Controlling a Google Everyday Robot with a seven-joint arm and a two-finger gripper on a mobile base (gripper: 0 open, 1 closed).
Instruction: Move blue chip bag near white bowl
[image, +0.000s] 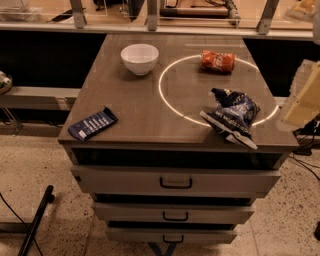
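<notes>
The crumpled, puffy navy-blue foil chip bag (231, 116) lies at the front right of the grey-brown cabinet top (130, 105), across the thin white ring (161, 92) marked there; the small round glossy white bowl (139, 58) sits at the back left, well apart; an orange-red can (217, 61) lies on the ring's far side; a flat striped dark blue packet (93, 123) rests at the front left edge; the pale gripper (300, 100) hangs off the right edge, near the chip bag, and I cannot tell whether it is spread or closed.

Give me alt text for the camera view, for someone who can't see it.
A crumpled blue chip bag lies front right on the table, well apart from the white bowl at back left. The gripper hangs just beyond the right edge.
</notes>
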